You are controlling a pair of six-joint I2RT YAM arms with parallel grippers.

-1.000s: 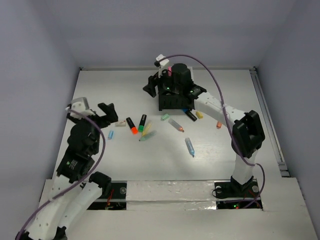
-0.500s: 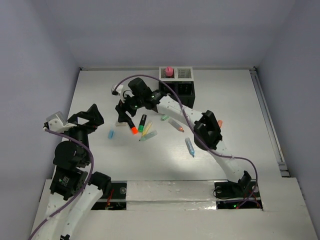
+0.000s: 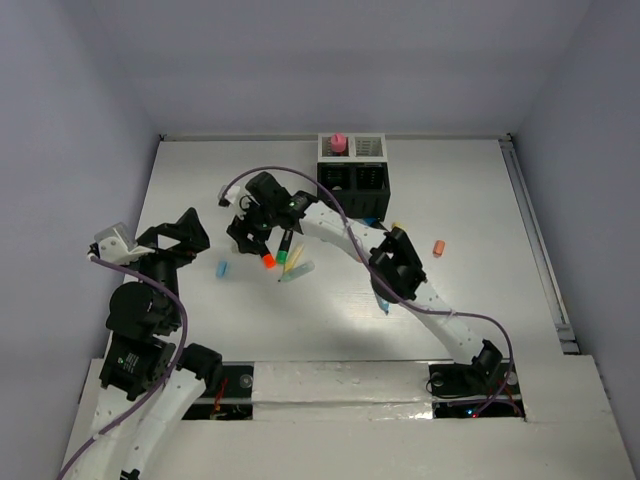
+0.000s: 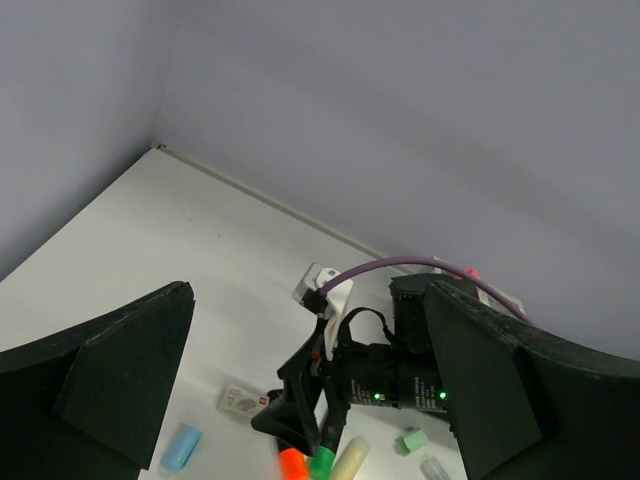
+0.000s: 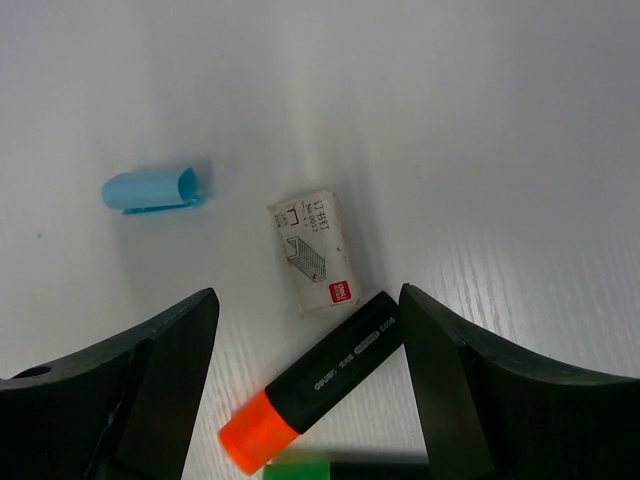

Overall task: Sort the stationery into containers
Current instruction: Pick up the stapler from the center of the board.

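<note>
My right gripper [image 3: 250, 236] is open and hovers low over a black marker with an orange cap [image 5: 320, 380], its fingers on either side without touching it. A green-capped marker [image 3: 285, 250] and a pale yellow pen [image 3: 298, 270] lie just right of that marker. A light blue cap [image 3: 222, 269] lies to the left. The mesh organizer [image 3: 352, 178] stands at the back with the pink tube [image 3: 338, 143] in a white compartment. My left gripper [image 3: 182, 232] is open and empty, raised at the left; in its wrist view my left gripper [image 4: 310, 400] frames the right arm.
A small white staple box [image 5: 313, 252] lies just beyond the black marker. An orange cap [image 3: 439, 247] sits far right. A blue pen [image 3: 383, 302] lies partly under the right arm's elbow. A pale green cap [image 4: 411, 440] lies near the markers. Walls close the back and sides.
My right gripper left the organizer, swung left and came down over the orange-capped marker. My left arm drew back to the left a second ago and has held still since.
</note>
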